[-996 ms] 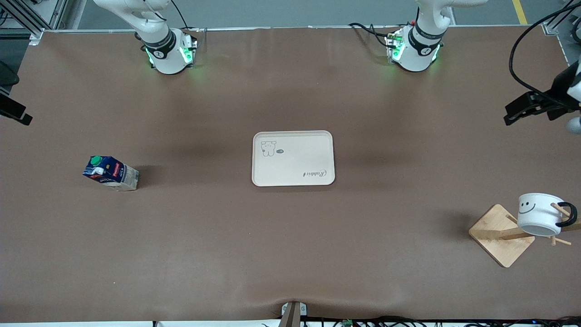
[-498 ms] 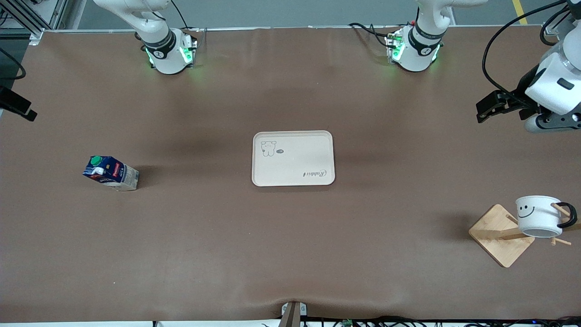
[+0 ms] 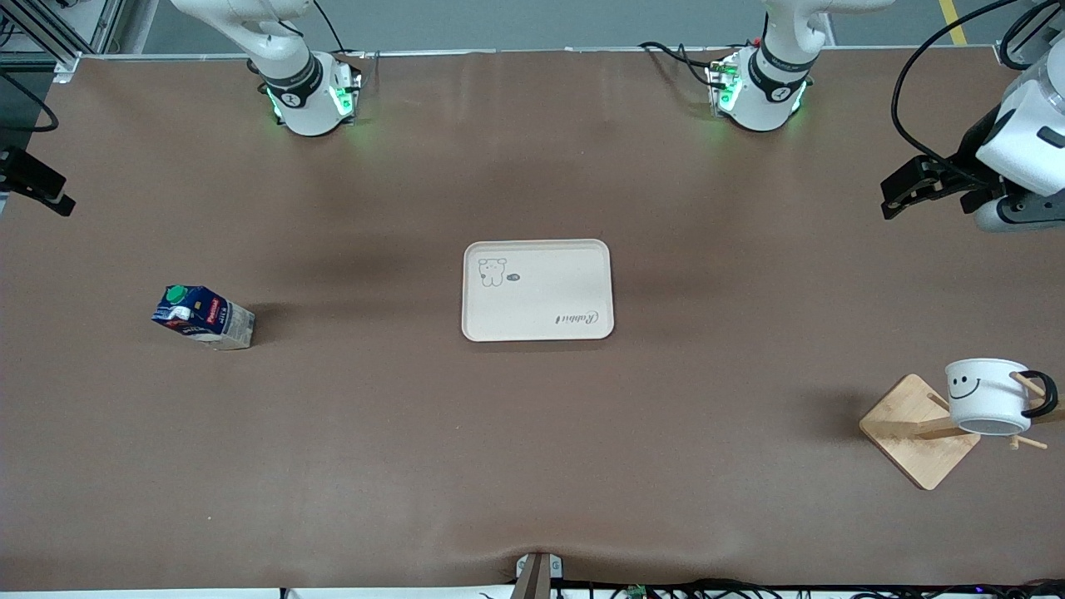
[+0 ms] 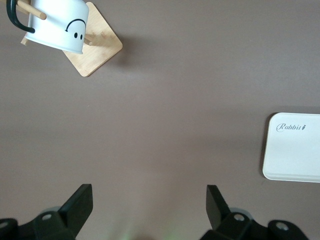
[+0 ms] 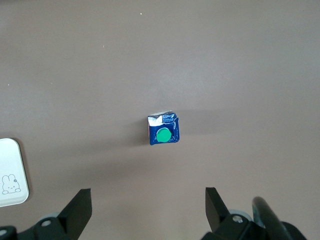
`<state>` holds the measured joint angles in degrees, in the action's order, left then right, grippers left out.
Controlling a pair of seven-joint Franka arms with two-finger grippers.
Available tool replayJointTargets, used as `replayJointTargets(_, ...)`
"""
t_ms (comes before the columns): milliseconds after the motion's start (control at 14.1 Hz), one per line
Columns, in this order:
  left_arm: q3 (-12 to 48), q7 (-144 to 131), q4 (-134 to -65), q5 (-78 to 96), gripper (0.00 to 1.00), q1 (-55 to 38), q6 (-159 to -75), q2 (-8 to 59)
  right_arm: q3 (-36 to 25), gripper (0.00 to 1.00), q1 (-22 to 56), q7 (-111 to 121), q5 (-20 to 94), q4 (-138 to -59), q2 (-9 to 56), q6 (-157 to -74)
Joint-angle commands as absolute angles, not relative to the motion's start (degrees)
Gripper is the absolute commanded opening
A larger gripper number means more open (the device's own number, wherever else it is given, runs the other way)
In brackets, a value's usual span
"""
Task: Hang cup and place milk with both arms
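The cup (image 3: 986, 395), white with a black smiley and black handle, hangs by its handle on a peg of the wooden rack (image 3: 911, 433) at the left arm's end of the table. It also shows in the left wrist view (image 4: 57, 25). The milk (image 3: 202, 317), dark blue with a green cap, stands upright at the right arm's end; it shows from above in the right wrist view (image 5: 163, 131). My left gripper (image 3: 903, 187) (image 4: 148, 195) is open and empty over bare table, apart from the rack. My right gripper (image 3: 37, 187) is open and empty at the table's edge (image 5: 147, 196).
A cream tray (image 3: 537, 289) with a rabbit drawing lies in the middle of the table, nothing on it. Its edge shows in the left wrist view (image 4: 295, 155) and the right wrist view (image 5: 10, 170). The two arm bases stand along the edge farthest from the front camera.
My left gripper has moved a little toward the middle of the table. The cup has settled slightly on its peg. My right gripper has shifted a little toward the bases.
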<state>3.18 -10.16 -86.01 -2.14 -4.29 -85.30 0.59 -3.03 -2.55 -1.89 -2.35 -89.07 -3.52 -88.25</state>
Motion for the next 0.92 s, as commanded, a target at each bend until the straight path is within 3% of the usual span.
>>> replayJointTargets(0, 3.08, -9.32, -86.31, -1.14, 1.00, -3.87, -85.43, -0.70, -3.08, 1.00, -2.99, -1.23, -1.93, -90.35, -4.92, -88.33)
replayJointTargets(854, 3.08, -9.32, -83.94, -1.14, 1.00, -3.87, -83.41, -0.53, -3.08, 1.00, -4.04, -1.05, -1.67, -90.35, -4.75, -87.28)
